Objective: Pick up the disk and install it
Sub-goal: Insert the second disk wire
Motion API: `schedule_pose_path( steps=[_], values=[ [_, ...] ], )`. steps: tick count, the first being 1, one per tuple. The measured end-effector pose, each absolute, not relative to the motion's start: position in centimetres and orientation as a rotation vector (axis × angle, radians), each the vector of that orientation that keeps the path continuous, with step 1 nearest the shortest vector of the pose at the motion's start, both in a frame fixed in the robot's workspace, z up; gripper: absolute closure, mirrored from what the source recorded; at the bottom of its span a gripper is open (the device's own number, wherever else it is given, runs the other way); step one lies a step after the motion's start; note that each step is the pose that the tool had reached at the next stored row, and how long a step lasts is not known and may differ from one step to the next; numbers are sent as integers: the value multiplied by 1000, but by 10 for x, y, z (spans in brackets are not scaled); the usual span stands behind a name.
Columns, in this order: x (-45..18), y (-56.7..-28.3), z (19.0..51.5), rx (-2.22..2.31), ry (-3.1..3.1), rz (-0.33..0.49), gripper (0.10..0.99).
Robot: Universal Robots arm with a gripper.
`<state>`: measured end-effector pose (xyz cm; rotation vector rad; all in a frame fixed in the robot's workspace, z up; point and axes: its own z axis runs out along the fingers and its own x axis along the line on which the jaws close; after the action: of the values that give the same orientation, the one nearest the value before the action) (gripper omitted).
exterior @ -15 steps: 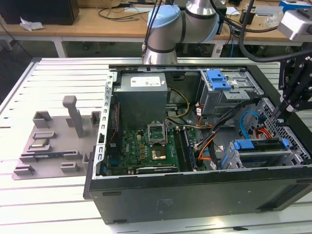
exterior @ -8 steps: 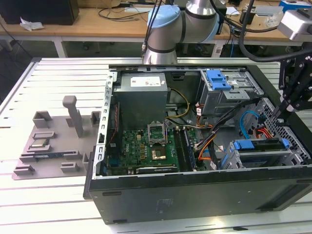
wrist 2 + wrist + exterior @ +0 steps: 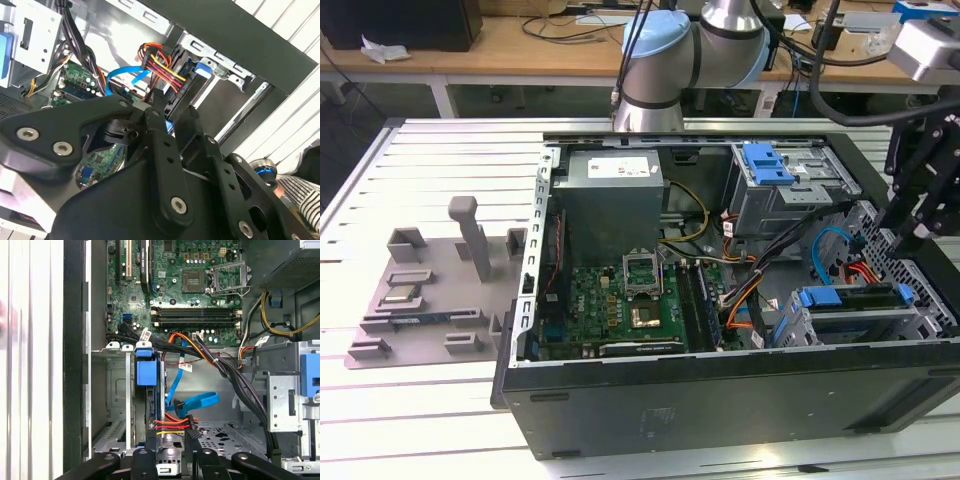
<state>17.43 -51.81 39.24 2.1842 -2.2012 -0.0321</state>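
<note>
Now disk (image 3: 855,297) in bay, edge-on, tool (image 3: 910,235) just above.

Wooden workbench (image 3: 520,45) behind slatted white table (image 3: 410,190)

Exterior view: bright overhead light w/ strong glare washing out the white slatted metal tabletop (image 3: 410,400) at the lower edge, while the open black computer case (image 3: 720,400) stays dim inside, its front wall nearly black. Second wrist view: the black metal gripper linkage (image 3: 165,200) is close, fairly sharp; slats beyond are blown out. First wrist view: the green motherboard (image 3: 190,285) is evenly lit & sharp, pale slats glaring.
</note>
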Motion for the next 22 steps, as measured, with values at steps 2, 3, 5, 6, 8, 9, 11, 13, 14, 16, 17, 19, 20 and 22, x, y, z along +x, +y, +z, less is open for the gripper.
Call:
schedule_pose_path(
  steps=[2,3,5,6,8,9,11,13,14,16,17,19,20,22],
  values=[
    [169,-517,392,2186,-2199,-32,725],
    [165,-517,391,2191,-2195,-32,725],
    [161,-517,389,2199,-2186,-32,725],
    [160,-517,388,2207,-2179,-32,725],
    [154,-515,382,2233,-2151,-31,725],
    [153,-514,379,2241,-2143,-31,725],
    [151,-514,376,2250,-2133,-30,725],
    [151,-514,375,2253,-2130,-30,725],
    [151,-514,375,2254,-2129,-30,725],
    [151,-514,375,2254,-2129,-30,725],
    [151,-514,374,2254,-2129,-30,725],
    [151,-514,374,2254,-2129,-30,725],
    [151,-514,374,2254,-2128,-30,741],
    [151,-514,374,2255,-2128,-30,925]
  ],
)
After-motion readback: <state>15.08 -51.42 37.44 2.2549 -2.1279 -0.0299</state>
